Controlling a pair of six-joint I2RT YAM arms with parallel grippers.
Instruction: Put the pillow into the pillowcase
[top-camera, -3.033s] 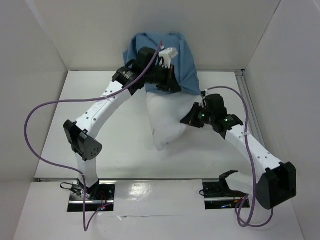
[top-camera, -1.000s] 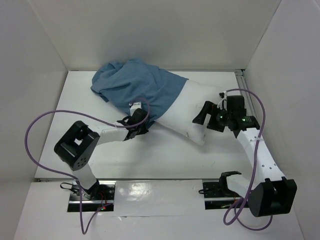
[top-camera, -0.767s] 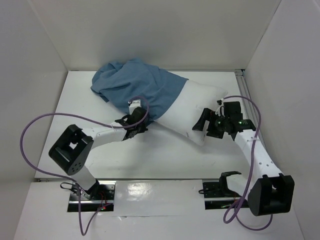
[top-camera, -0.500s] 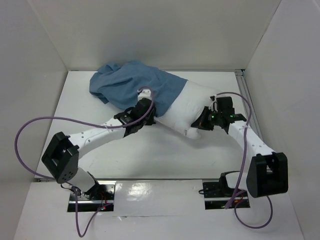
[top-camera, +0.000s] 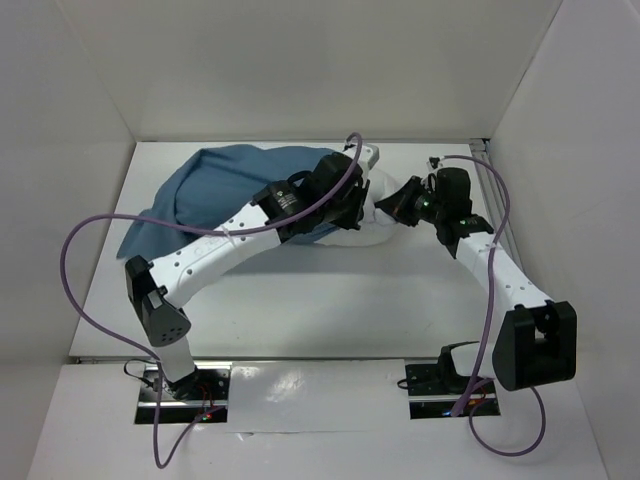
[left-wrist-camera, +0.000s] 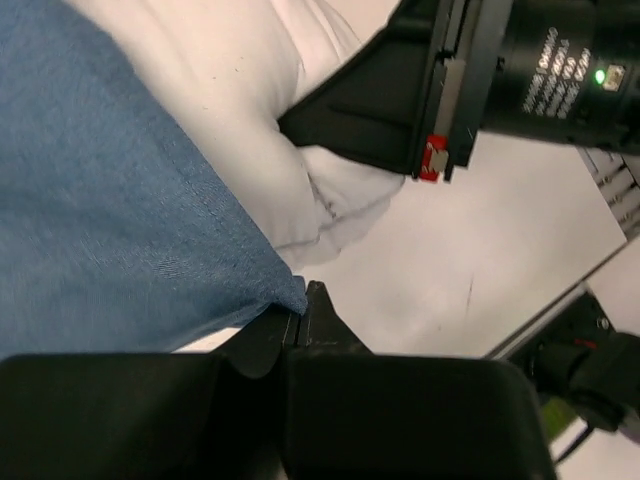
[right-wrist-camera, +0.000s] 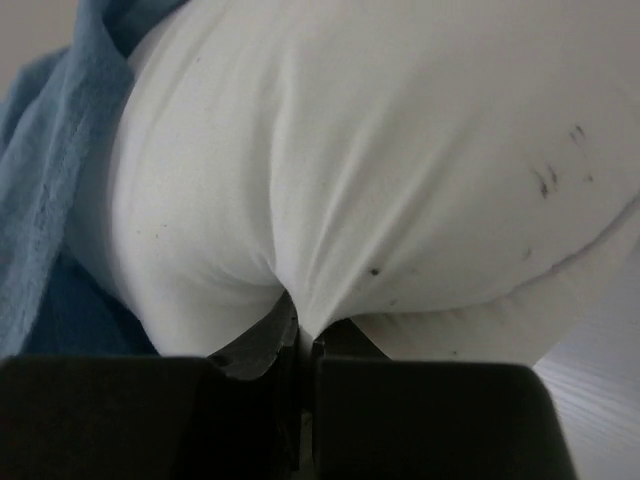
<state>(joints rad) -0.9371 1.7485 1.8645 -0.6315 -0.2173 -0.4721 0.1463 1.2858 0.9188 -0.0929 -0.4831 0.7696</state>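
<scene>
**Operator:** Where is the pillow sitting?

**Spotter:** Your plump white rectangular fabric pillow (top-camera: 372, 222) lies toward the far side of the white table (top-camera: 300, 290), a little right of the middle. Most of it is inside the limp, wrinkly pillowcase of muted blue cloth (top-camera: 215, 195). Only its right end shows, bulging out of the case's open mouth. The case stretches away to the left, and its slack end lies flat on the table.

**Operator:** And my grippers?

**Spotter:** Your left gripper (left-wrist-camera: 300, 322) has its fingers pressed together on the hem of the pillowcase, right at the mouth, where blue cloth meets white. Your right gripper (right-wrist-camera: 302, 335) is pinched tight on a fold of the pillow's bare end, and the white fabric puckers into its closed fingertips. It sits just right of your left gripper, close by but not touching it.
</scene>
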